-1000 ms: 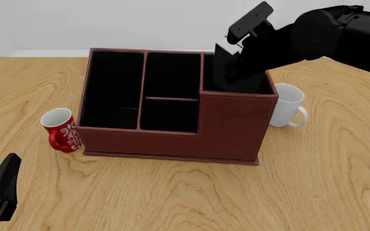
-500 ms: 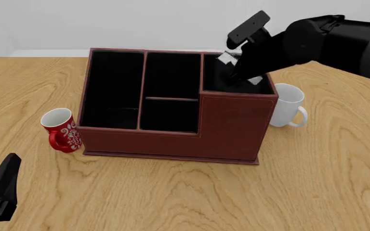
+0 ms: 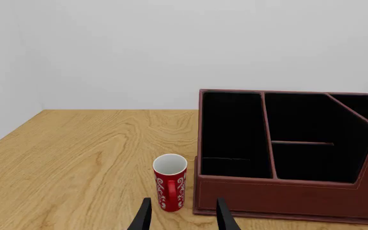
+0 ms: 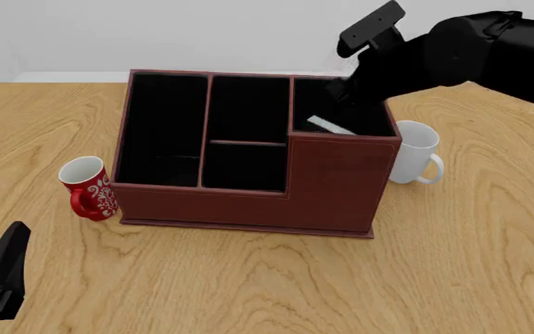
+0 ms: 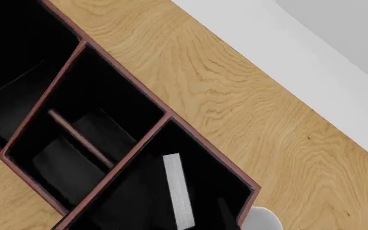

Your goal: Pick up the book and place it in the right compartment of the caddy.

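The caddy (image 4: pixel 336 184) stands mid-table, a dark reddish-brown box with a black lining. The book (image 4: pixel 330 126) lies tilted inside the right compartment (image 4: pixel 309 104), only its white page edge showing. In the right wrist view the book (image 5: pixel 178 196) is a pale strip low in that compartment (image 5: pixel 203 163), free of any fingers. My right gripper (image 4: pixel 343 89) hovers above the compartment's back rim, open and holding nothing. My left gripper (image 4: pixel 3 268) rests low at the near left, open (image 3: pixel 182 213), pointing at the caddy (image 3: pixel 286 199).
A red patterned mug (image 4: pixel 89 188) stands against the caddy's left wall, also seen as the red mug (image 3: pixel 170 182) just ahead of the left fingers. A white mug (image 4: pixel 416 153) stands by the caddy's right wall. The other compartments look black inside.
The book dropped out of my right gripper into the right compartment and now lies low inside. The right gripper rose and drew back a little. The left arm stayed still.
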Motion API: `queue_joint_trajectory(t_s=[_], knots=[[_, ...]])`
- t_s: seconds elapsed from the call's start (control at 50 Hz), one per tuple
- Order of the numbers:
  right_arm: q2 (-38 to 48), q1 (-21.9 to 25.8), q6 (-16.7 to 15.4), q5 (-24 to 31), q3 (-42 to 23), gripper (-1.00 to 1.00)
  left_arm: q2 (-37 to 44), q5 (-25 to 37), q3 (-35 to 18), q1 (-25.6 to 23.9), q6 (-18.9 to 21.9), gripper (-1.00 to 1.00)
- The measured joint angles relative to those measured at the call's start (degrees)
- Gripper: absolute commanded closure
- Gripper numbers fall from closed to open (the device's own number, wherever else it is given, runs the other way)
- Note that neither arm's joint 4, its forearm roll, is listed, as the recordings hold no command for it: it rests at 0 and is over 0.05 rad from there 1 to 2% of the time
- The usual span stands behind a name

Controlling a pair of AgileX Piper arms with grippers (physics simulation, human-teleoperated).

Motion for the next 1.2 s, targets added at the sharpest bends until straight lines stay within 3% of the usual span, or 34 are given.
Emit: queue_joint_trajectory(t_s=[0.62, 1.0, 1.2], knots=[[-22.1, 2.3, -0.2, -9.1, 21.3, -1.0, 0.0, 0.0, 0.0, 0.0, 0.0, -1.0], [-40.6, 3.6, -1.0, -12.5, 34.4, -1.0, 0.0, 0.0, 0.0, 0.0, 0.0, -1.0], [-50.2, 5.3, 0.5, -14.1, 41.8, -1.0, 0.0, 0.0, 0.0, 0.0, 0.0, -1.0]])
